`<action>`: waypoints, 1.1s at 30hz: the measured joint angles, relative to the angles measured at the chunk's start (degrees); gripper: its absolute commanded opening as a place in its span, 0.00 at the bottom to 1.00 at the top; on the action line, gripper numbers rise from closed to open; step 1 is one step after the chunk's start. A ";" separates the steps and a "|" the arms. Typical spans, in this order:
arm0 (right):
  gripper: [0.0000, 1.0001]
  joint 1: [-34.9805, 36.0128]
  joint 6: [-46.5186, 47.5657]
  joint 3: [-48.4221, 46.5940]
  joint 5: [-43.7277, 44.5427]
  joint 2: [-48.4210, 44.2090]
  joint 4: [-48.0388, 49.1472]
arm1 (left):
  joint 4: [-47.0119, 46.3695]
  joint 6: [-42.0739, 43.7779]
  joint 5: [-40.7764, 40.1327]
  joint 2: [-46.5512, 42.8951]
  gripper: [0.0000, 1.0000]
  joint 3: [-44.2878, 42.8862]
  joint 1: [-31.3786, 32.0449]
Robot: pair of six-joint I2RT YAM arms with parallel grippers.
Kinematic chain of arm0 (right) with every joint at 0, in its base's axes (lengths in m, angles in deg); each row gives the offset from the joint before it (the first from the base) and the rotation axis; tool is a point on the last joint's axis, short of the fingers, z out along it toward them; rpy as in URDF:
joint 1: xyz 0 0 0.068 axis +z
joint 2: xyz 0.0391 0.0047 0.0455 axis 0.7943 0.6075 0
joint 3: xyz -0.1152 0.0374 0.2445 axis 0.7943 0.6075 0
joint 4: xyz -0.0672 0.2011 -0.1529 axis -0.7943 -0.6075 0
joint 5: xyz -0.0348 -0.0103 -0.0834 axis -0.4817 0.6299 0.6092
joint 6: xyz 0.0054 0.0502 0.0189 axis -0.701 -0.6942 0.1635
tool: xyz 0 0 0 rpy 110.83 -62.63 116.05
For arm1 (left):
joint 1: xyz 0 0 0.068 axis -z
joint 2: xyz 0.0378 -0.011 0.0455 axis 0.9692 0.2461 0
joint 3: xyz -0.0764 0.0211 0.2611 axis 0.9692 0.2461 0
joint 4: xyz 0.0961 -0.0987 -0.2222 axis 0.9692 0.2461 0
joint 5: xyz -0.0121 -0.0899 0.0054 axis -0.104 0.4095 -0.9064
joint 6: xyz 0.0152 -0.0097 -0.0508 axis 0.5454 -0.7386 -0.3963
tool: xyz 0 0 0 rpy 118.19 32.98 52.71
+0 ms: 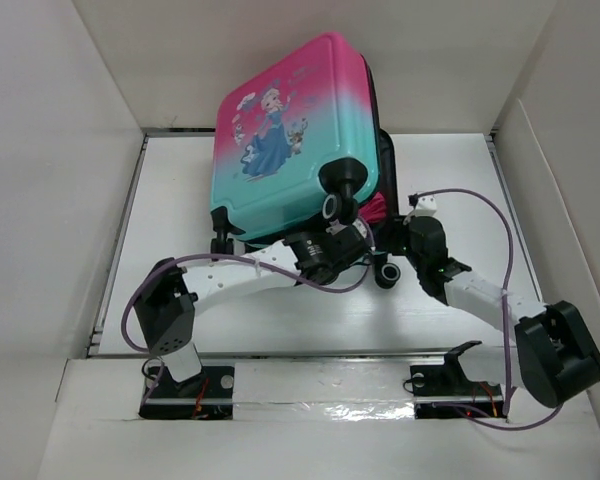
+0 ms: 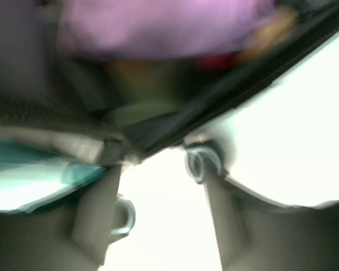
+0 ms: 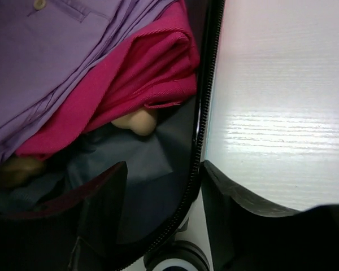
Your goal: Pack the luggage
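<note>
The luggage [image 1: 280, 150] stands at the middle back of the table, its pink-to-teal lid propped up over the lower shell. My left gripper [image 1: 345, 240] is at the lid's near edge. In the blurred left wrist view it [image 2: 158, 169] is open, white table and two suitcase wheels between its fingers and the teal lid edge [image 2: 39, 169] beside the left one. My right gripper [image 3: 164, 166] is open and straddles the shell's black zipper rim [image 3: 199, 135], one finger over the grey lining [image 3: 141, 180], the other outside. Inside lie a purple garment [image 3: 62, 51] and folded magenta cloth [image 3: 141, 68].
A beige object [image 3: 137, 121] peeks from under the magenta cloth. A suitcase wheel [image 3: 178, 262] sits just below the right gripper, and another wheel [image 2: 203, 161] is near the left one. White walls [image 1: 60, 200] enclose the white table [image 1: 460, 190] on three sides.
</note>
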 measured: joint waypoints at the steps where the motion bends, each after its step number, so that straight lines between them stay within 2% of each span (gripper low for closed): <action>1: 0.62 -0.81 0.68 0.09 -1.40 -1.07 -1.25 | -0.66 -1.25 1.77 0.00 0.66 -0.02 0.87; 3: 0.61 -2.62 1.20 0.17 -4.22 -3.06 -3.61 | -6.19 -4.11 6.99 0.00 0.74 -0.81 3.08; 5: 0.57 -4.15 1.44 0.17 -6.84 -5.33 -5.97 | -12.90 -6.45 13.16 0.09 0.74 -3.63 5.46; 8: 0.47 -6.75 1.36 0.17 -8.87 -9.60 -9.07 | -16.55 -9.46 21.14 -0.24 0.74 -9.92 8.24; 9: 0.38 -8.04 1.38 0.24 -8.59 -11.26 -11.23 | -18.18 -9.88 23.43 -0.59 0.74 -12.44 8.41; 10: 0.25 -9.60 1.31 0.31 -8.61 -12.83 -12.92 | -19.71 -10.29 25.51 -1.16 0.73 -14.97 8.37; 14: 0.21 -14.73 1.51 -0.42 -7.67 -19.34 -14.88 | -25.49 -12.72 30.38 -7.82 0.68 -20.37 6.84; 15: 0.21 -15.93 1.57 -0.85 -7.61 -20.41 -15.15 | -26.86 -13.70 30.75 -10.56 0.63 -20.37 5.70; 17: 0.21 -18.49 1.99 -1.60 -7.65 -21.57 -15.50 | -30.03 -16.92 32.17 -16.59 0.55 -18.60 0.35; 18: 0.21 -19.76 2.12 -1.97 -7.76 -21.77 -15.50 | -31.63 -18.49 32.22 -19.19 0.55 -17.11 -3.23; 22: 0.27 -22.69 3.17 -4.24 -8.63 -18.01 -15.61 | -38.82 -28.68 33.59 -28.44 0.54 -4.50 -28.26; 24: 0.29 -23.06 3.72 -7.30 -9.40 -13.00 -15.50 | -40.94 -34.12 35.76 -29.44 0.54 1.53 -40.68; 27: 0.32 -23.45 4.11 -12.07 -11.17 -4.90 -15.17 | -42.51 -40.81 40.37 -26.60 0.54 8.85 -53.24; 30: 0.35 -24.24 4.11 -18.01 -12.48 3.93 -14.82 | -42.93 -44.94 44.00 -19.45 0.55 12.96 -60.35; 33: 0.36 -24.87 4.33 -26.93 -13.00 13.86 -15.87 | -42.91 -47.43 46.88 -11.54 0.55 13.88 -61.88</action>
